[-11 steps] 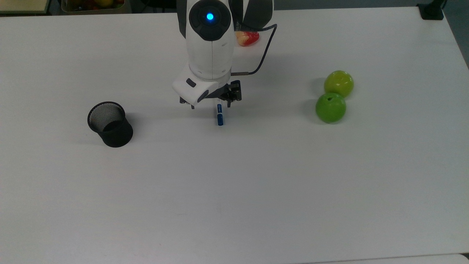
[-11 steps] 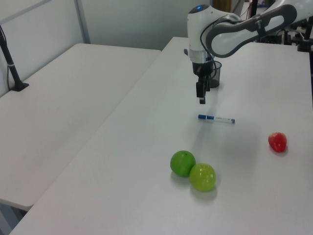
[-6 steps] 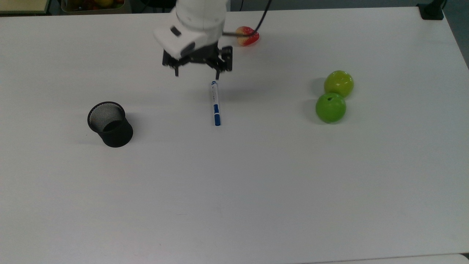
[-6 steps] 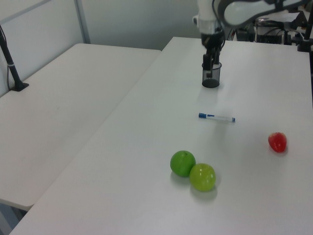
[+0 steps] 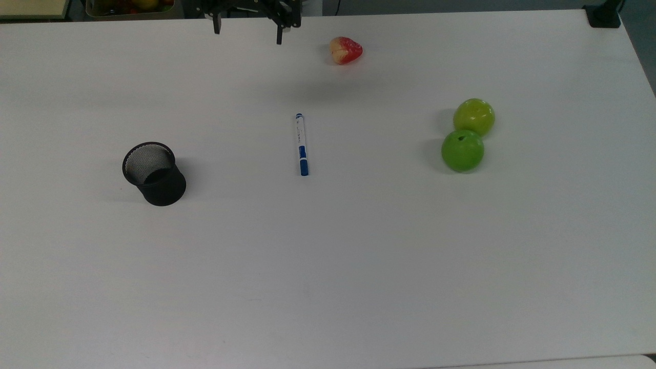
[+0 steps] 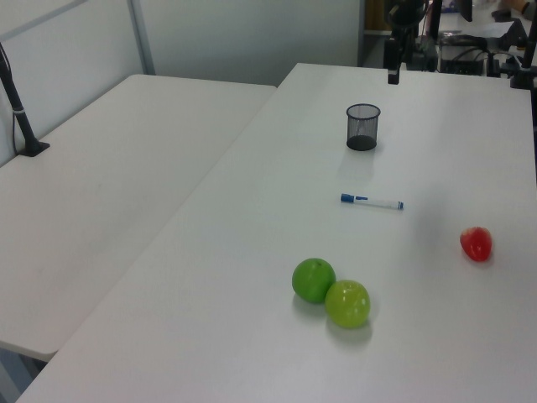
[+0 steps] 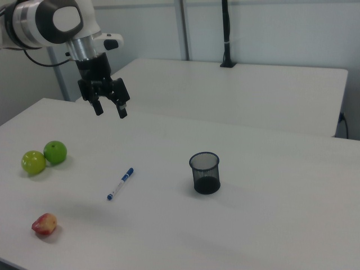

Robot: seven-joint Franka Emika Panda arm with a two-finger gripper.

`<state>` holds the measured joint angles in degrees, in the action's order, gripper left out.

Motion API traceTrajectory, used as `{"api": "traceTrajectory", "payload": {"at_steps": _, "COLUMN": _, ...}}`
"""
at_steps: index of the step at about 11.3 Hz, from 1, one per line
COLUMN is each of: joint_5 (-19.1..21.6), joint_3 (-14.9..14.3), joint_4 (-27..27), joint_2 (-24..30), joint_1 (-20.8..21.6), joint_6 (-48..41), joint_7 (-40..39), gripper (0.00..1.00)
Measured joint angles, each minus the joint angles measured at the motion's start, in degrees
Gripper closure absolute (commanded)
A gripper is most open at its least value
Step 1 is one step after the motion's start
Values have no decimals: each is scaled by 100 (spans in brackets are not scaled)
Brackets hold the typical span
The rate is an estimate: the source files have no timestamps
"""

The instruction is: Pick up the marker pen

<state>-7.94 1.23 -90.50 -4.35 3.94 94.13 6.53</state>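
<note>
The pen (image 5: 302, 144) lies flat on the table (image 5: 359, 256) between the cup (image 5: 154, 173) and the green apples (image 5: 463, 150), its long axis up-down in the top view, cap toward the top view's bottom, while the gripper (image 7: 109, 108) hangs high above with jaws wide open, holding nothing.

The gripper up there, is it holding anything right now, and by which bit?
Nothing is held. The gripper hangs open and empty above the table, while the marker pen lies flat on the table, well apart from it.
</note>
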Motion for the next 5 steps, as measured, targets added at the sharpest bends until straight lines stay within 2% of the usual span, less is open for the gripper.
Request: {"api": "traceTrajectory", "payload": {"at_steps": 5, "joint_5": 0, "joint_3": -2, "joint_4": -64, "joint_2": 71, "joint_1": -37, "joint_6": -116, "joint_7": 1, "gripper": 0}}
